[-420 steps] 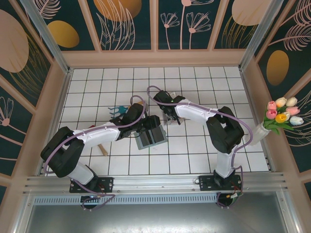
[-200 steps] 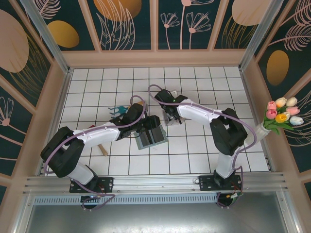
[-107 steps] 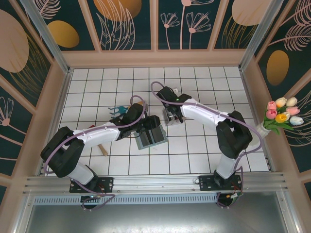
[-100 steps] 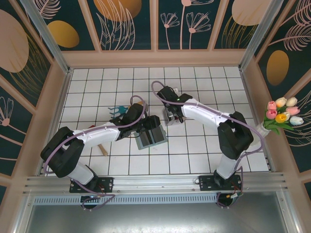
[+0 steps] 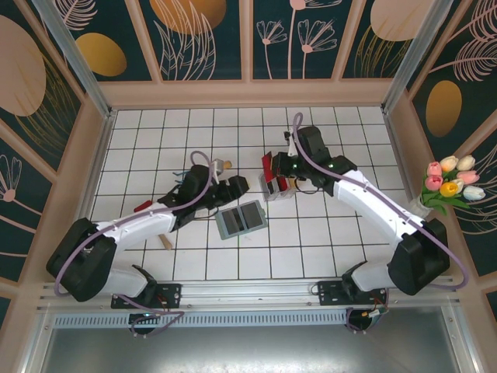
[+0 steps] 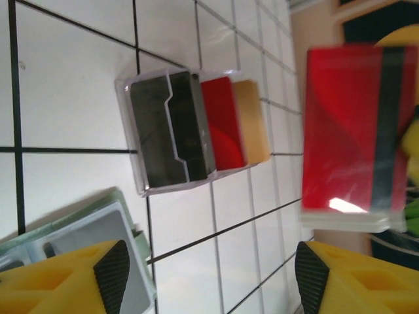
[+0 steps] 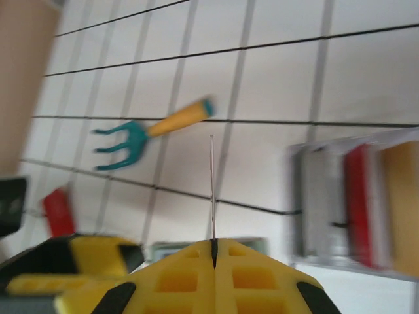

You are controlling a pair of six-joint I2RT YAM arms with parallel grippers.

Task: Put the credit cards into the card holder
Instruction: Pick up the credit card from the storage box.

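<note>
credit cards are split at this moment: one red card (image 6: 353, 131) with a dark stripe is nipped by its lower edge in the right gripper (image 7: 214, 245), fingers pressed together on it. in the right wrist view it stands up as a thin line. held by one edge like this, its far edge is free to lead into a slot. the other credit cards (image 6: 219, 124), dark, red and cream, lie side by side in a clear case (image 6: 136, 178) just below the lifted card.

the card holder (image 5: 241, 220) lies flat on the tiles, nearer the arm bases than the case and apart from it, so the held card is above and beyond it, not yet over it. the left gripper (image 6: 211, 275) hovers spread wide beyond the holder's far edge, gripping nothing, probably placed to steady the holder when the card goes in. which side of the holder opens is hard to tell from above. a teal fork (image 7: 131, 137) with a yellow handle lies further out to the left.
</note>
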